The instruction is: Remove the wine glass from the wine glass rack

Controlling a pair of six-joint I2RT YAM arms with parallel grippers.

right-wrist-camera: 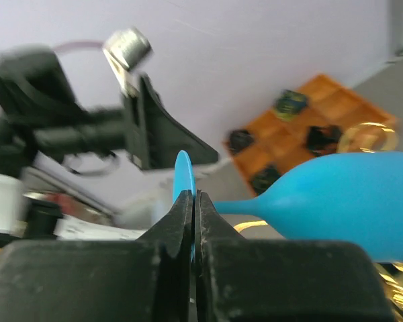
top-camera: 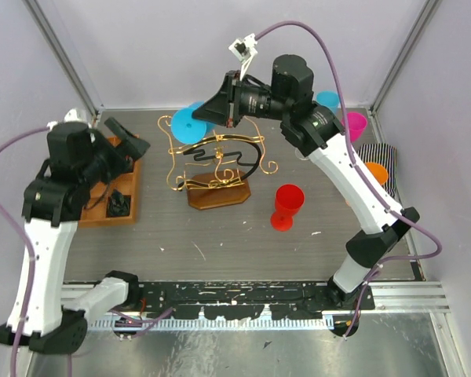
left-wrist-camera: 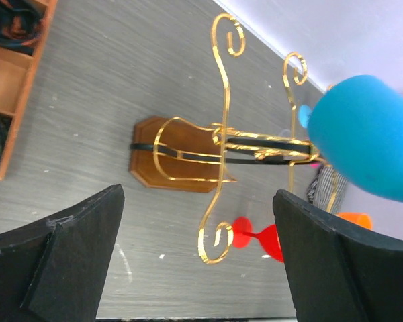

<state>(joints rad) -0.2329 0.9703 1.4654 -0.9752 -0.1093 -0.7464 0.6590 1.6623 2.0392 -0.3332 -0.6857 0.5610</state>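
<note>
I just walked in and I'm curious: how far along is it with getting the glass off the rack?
Done: the right gripper is shut on the foot of the blue glass. In hand: the glass hangs upside down by the far end of the rack; whether it is clear of the gold wires I cannot tell. Left: draw it away and set it down. The left gripper is open and holds nothing.

The right gripper (top-camera: 206,112) hides part of the wine glass (top-camera: 187,124) overhead; wrist views crop its bowl. What the tray (top-camera: 106,218) holds is indistinct.
</note>
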